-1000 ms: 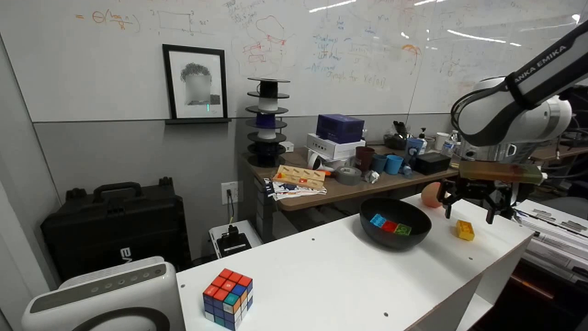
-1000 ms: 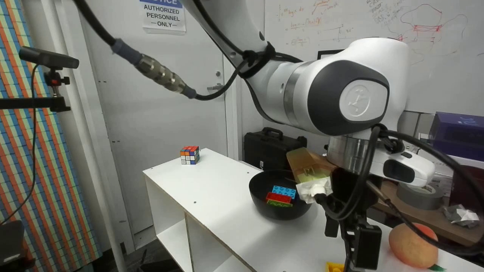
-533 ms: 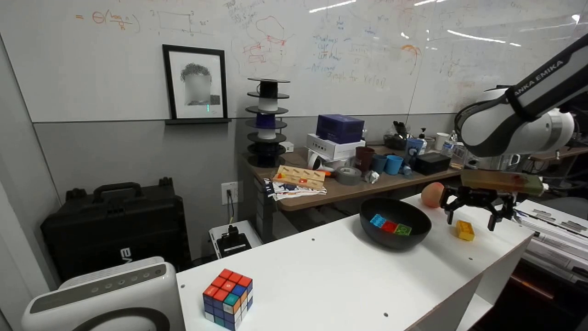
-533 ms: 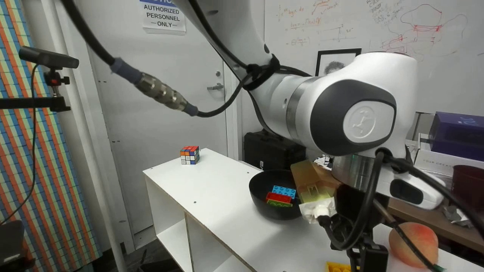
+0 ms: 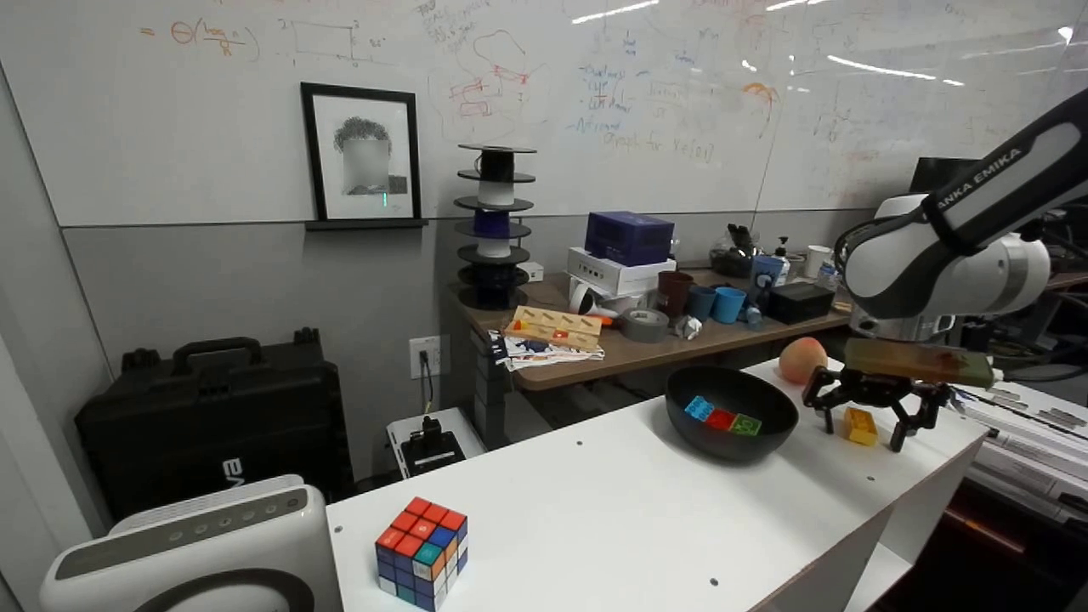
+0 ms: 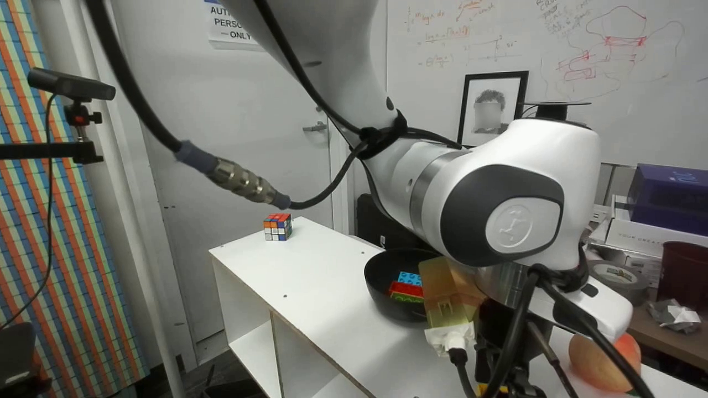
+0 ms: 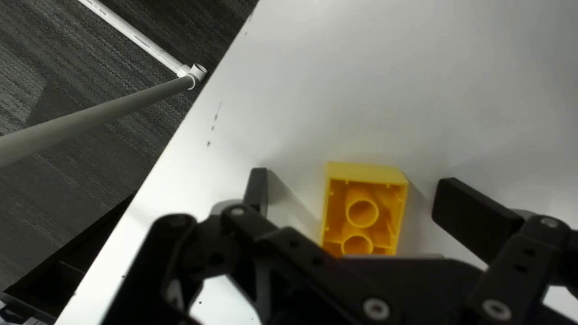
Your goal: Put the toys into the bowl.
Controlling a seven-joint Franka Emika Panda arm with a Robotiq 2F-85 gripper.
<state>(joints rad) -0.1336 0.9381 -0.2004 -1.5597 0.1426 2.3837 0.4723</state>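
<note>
On the white tabletop lies the yellow piece (image 7: 366, 172), its hollow side facing up in the wrist view. My gripper (image 7: 351, 187) is open around it, one finger on each side, with gaps between both fingers and the piece. From an exterior view, the gripper (image 5: 864, 432) stands low over the yellow piece (image 5: 860, 427), its fingertips near the surface. Inside the black bowl (image 5: 722, 444) rest a blue block (image 5: 699, 408), a red block (image 5: 721, 419) and a green piece (image 5: 746, 425). Elsewhere, the arm partly covers the bowl (image 6: 387, 301) and almost hides the yellow piece.
A peach-like orange ball (image 5: 802, 360) sits close behind the gripper. The Rubik's cube (image 5: 422, 552) stands at the far end of the white tabletop (image 5: 595, 510). In the wrist view, a table edge drops off to the floor (image 7: 90, 149).
The arm has come down, bringing the fingers from above the yellow piece to either side of it. The fingers have drawn slightly together. The bowl and its contents have stayed put.
</note>
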